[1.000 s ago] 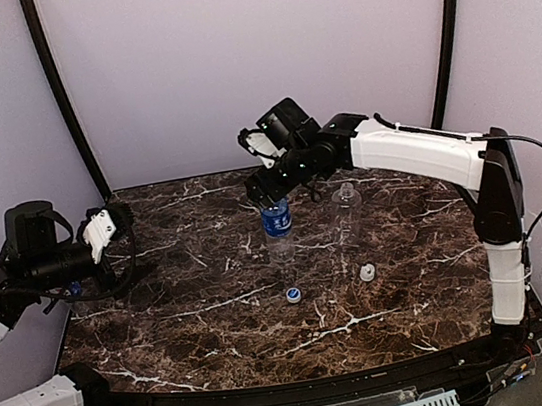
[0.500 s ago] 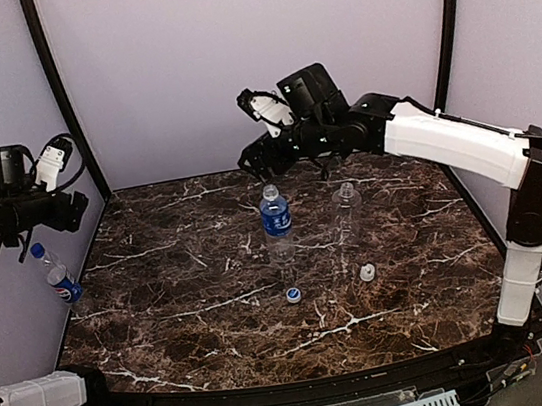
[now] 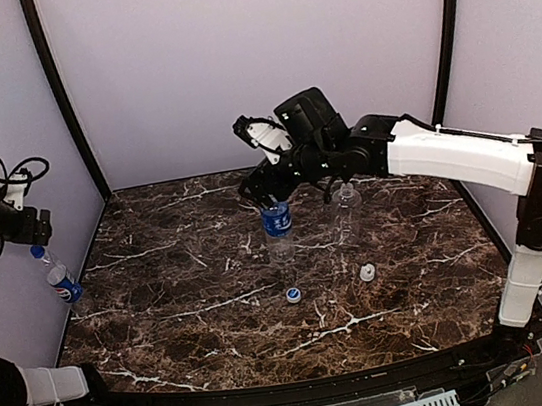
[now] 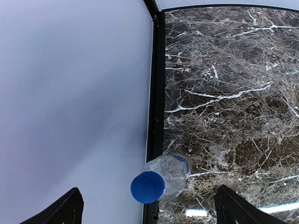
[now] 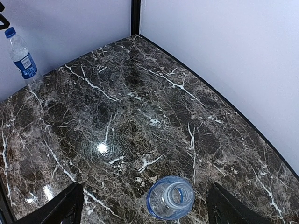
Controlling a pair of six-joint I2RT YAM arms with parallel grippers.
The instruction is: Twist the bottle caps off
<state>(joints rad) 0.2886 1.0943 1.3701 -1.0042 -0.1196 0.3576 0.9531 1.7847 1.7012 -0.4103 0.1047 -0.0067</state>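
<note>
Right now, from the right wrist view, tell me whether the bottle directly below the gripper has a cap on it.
No, the bottle shows an open round mouth with nothing screwed onto it.

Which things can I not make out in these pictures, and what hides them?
Top view: the right gripper covers the mouth of the middle bottle.
Top view: the two loose caps are too small to tell which side faces up.
Left wrist view: the bottom edge cuts off the left gripper; only its fingertips show.
Right wrist view: that bottle's open mouth hides part of its body.
</note>
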